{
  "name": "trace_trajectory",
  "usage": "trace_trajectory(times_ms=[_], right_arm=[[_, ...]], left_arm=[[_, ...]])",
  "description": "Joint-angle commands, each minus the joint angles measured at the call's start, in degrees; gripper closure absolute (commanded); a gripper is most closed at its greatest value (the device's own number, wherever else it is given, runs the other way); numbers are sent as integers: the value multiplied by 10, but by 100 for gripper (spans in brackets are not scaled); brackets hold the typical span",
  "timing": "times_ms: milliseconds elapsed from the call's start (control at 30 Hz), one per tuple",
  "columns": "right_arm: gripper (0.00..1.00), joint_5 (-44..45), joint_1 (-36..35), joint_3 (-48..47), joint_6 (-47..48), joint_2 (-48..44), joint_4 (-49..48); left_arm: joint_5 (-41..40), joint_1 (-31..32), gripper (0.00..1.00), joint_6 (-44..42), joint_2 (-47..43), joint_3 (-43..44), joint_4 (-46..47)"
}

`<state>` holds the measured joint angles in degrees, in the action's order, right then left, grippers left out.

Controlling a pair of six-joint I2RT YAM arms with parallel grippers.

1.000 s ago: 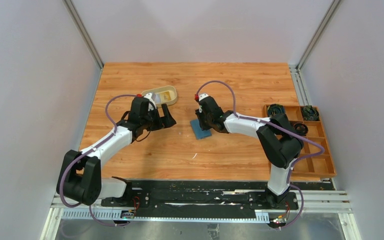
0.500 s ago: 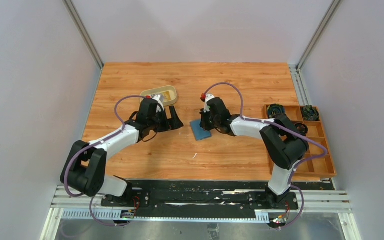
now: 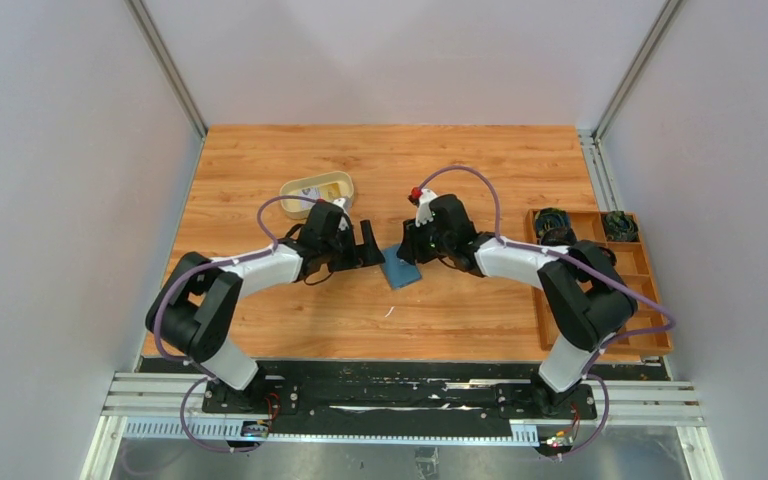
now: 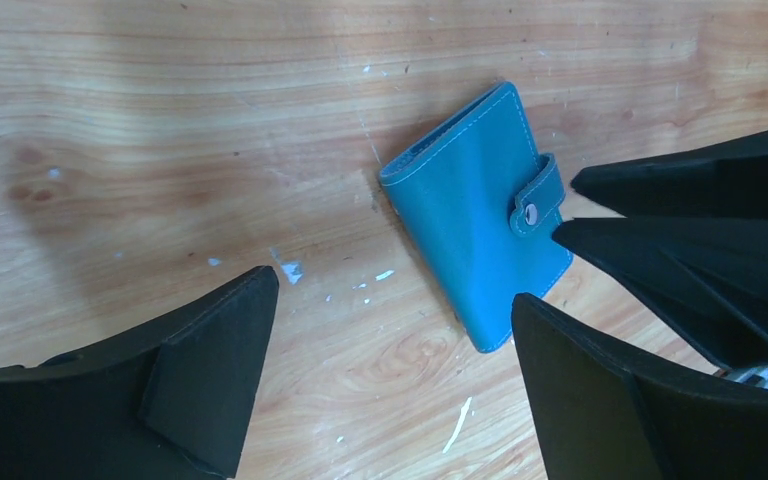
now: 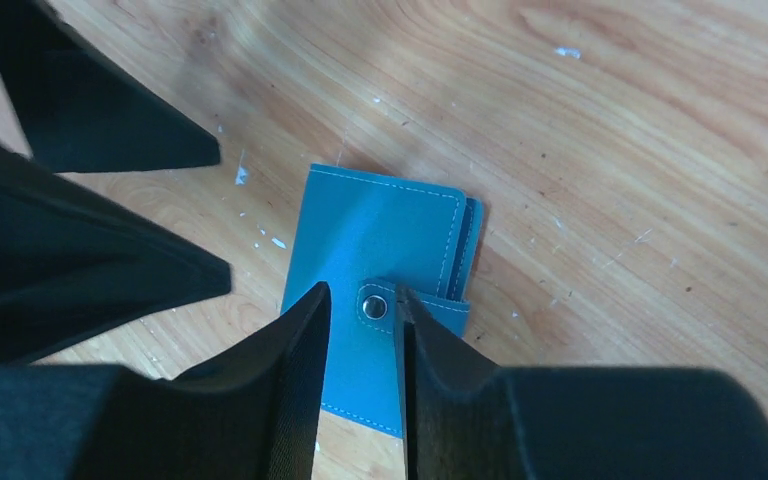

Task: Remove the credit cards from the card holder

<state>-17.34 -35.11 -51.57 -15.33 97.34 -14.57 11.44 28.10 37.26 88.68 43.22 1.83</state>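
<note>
Jaws: left gripper (image 4: 390, 290) gapes wide just beside the card holder (image 4: 465, 230); right gripper (image 5: 363, 298), narrowly parted, straddles its snap tab (image 5: 442, 312). Likely light, pliable; lift that tab.

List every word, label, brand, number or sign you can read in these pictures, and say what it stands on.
No text can be read in any view.
The blue wallet has a plain stitched cover with no print.
Its metal snap shows no mark that can be made out.
Anything in the tray or the wooden box is too small to read.
</note>
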Motion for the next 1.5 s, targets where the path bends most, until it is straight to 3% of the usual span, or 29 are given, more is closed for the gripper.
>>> trace_trajectory(times_ms=[0,300,667,800,900,1267,1367,1467], right_arm=[[63,27,5,0,51,-35,42],[58,71,3,-8,112,-33,92],[54,53,-4,-3,150,-10,77],[39,44,-11,-5,151,-3,79],[38,43,-15,-2,151,2,75],[39,27,-26,0,151,27,62],[43,26,-25,2,151,33,54],[56,24,-26,3,151,37,48]], left_arm=[[-20,20,6,21,35,25,13],[-39,28,11,29,69,35,14],[-34,35,33,31,108,56,13],[-32,41,41,32,120,67,13],[-34,41,45,32,129,70,13],[-21,43,80,35,160,84,13],[-21,43,97,35,162,86,13],[-22,43,100,34,164,87,10]])
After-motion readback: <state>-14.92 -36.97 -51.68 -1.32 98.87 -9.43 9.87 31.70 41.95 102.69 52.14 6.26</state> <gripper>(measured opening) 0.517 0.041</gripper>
